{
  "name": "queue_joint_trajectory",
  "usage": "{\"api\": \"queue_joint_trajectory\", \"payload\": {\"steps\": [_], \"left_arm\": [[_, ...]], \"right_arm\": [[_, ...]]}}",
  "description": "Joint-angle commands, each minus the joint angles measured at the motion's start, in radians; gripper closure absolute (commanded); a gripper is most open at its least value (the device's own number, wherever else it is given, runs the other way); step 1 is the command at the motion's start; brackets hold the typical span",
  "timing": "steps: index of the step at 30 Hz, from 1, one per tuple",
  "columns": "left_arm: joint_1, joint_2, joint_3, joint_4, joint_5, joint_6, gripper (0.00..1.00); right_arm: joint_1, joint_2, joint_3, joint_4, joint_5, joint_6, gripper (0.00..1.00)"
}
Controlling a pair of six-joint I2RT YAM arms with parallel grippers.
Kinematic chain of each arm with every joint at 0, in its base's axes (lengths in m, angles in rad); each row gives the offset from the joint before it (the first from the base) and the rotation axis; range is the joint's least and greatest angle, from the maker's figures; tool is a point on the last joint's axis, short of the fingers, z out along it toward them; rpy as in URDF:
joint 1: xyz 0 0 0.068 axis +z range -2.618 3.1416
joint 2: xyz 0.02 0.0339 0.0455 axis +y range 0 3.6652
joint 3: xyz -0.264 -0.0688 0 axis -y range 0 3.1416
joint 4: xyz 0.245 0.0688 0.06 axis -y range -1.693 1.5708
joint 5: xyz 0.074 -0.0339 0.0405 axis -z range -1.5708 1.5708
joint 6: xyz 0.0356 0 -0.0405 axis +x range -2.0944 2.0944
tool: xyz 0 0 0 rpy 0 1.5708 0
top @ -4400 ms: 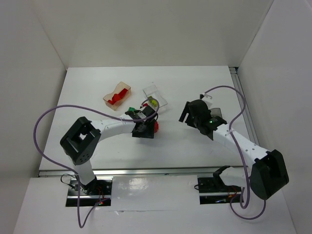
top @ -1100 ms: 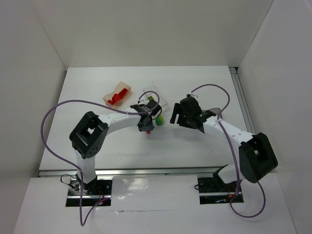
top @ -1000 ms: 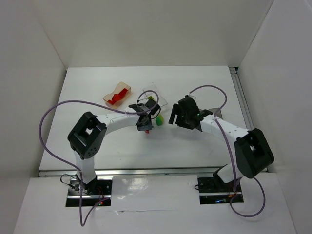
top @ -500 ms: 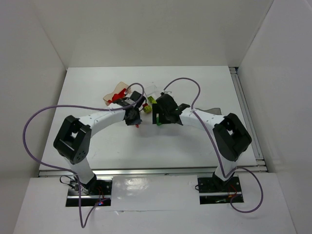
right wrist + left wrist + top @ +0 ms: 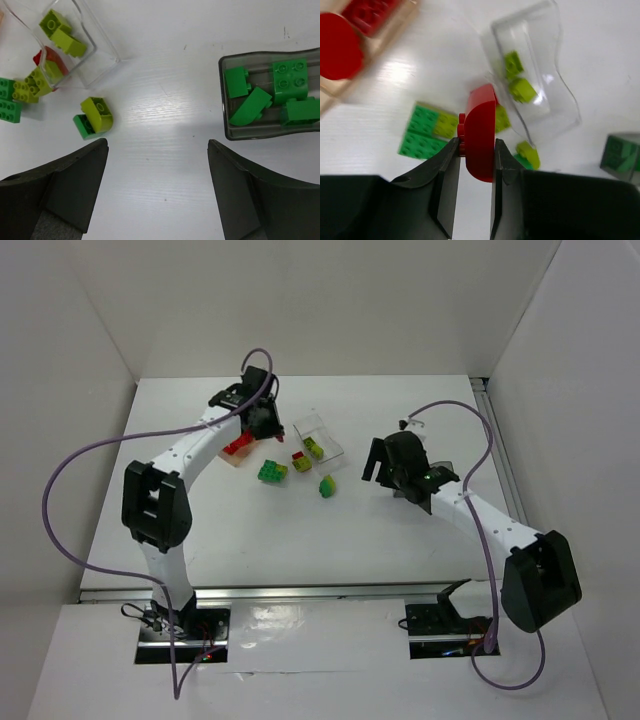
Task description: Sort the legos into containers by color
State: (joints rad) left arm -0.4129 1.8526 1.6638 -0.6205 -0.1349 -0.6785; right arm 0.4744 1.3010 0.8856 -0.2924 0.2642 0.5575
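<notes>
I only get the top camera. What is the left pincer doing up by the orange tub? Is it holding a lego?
Observer: Yes. The left wrist view shows the left pincer shut on a red lego.
Operator: What's hiding over on the right?
Observer: The smoky grey tub. The right wrist view shows only dark green legos inside it.
Operator: Is that side's pincer holding one too?
Observer: No, the right pincer is open, with nothing in it.

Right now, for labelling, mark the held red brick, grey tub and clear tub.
red brick (image 5: 480,135), left wrist view, rounded face
grey tub (image 5: 260,72), right wrist view, bare floor
clear tub (image 5: 550,50), left wrist view, bare floor
</notes>
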Motion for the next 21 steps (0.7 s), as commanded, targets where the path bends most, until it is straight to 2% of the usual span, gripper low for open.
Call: {"api": "queue_joint_trajectory", "payload": {"steps": [1,6,10,11,12,13,14,16,19,21], "left_arm": [[0.106,0.069,0.079,-0.088,-0.019,0.04,1.0],[0.189,0.135,0.115,-0.088,-0.019,0.04,1.0],[0.221,0.232,0.23,-0.099,-0.037,0.04,0.99],[0.221,0.267,0.252,-0.108,-0.037,0.04,0.92],[0.23,0.284,0.272,-0.119,-0.037,0.04,0.81],[0.23,0.299,0.313,-0.133,-0.037,0.04,0.53],[0.23,0.31,0.326,-0.142,-0.037,0.04,0.38],[0.23,0.301,0.314,-0.142,-0.037,0.05,0.15],[0.186,0.212,0.231,-0.142,-0.045,0.05,0.13],[0.155,0.15,0.173,-0.121,-0.054,0.05,0.16]], "right_arm": [[-0.026,-0.022,-0.023,-0.005,-0.016,-0.001,0.12],[-0.026,-0.009,-0.023,0.004,-0.034,-0.011,0.12],[-0.026,0.012,-0.023,0.013,-0.054,-0.011,0.12],[-0.026,0.012,-0.014,0.013,-0.054,-0.011,0.12],[-0.026,0.021,-0.014,0.013,-0.054,-0.011,0.12],[-0.026,0.021,-0.014,0.013,-0.054,-0.011,0.12],[-0.026,0.021,-0.014,0.013,-0.054,-0.011,0.12],[-0.026,0.021,-0.014,0.013,-0.08,-0.011,0.12],[-0.026,0.05,-0.014,0.036,-0.135,-0.033,0.12],[0.006,0.095,-0.002,0.047,-0.166,-0.069,0.12]]}}
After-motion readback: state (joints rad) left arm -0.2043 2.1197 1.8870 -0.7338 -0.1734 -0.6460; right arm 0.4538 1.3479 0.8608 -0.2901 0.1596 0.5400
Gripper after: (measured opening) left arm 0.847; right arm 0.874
